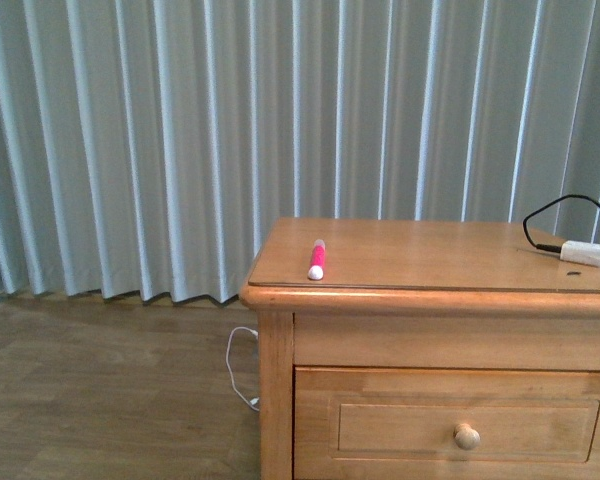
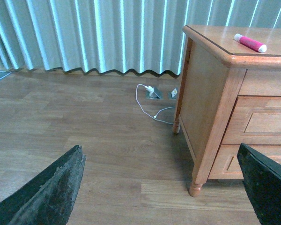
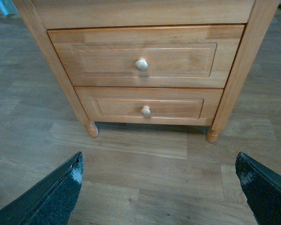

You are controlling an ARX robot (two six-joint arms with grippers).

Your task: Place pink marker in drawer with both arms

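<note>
The pink marker (image 1: 316, 259) lies on top of the wooden dresser near its front left corner; the left wrist view shows the pink marker (image 2: 249, 42) there too. The drawer (image 1: 460, 425), the upper one, is closed, its round knob (image 3: 141, 64) facing my right wrist camera. My left gripper (image 2: 161, 187) hangs open above the floor, left of the dresser and at about the height of its top. My right gripper (image 3: 159, 187) is open too, in front of the dresser, apart from the drawer (image 3: 145, 56). Neither arm shows in the front view.
A white plug (image 1: 586, 253) on a black cable lies at the dresser top's right. The lower drawer (image 3: 147, 108) is closed. A white cable (image 2: 147, 101) runs over the wood floor to floor sockets beside the dresser. Grey curtains (image 1: 180, 140) hang behind.
</note>
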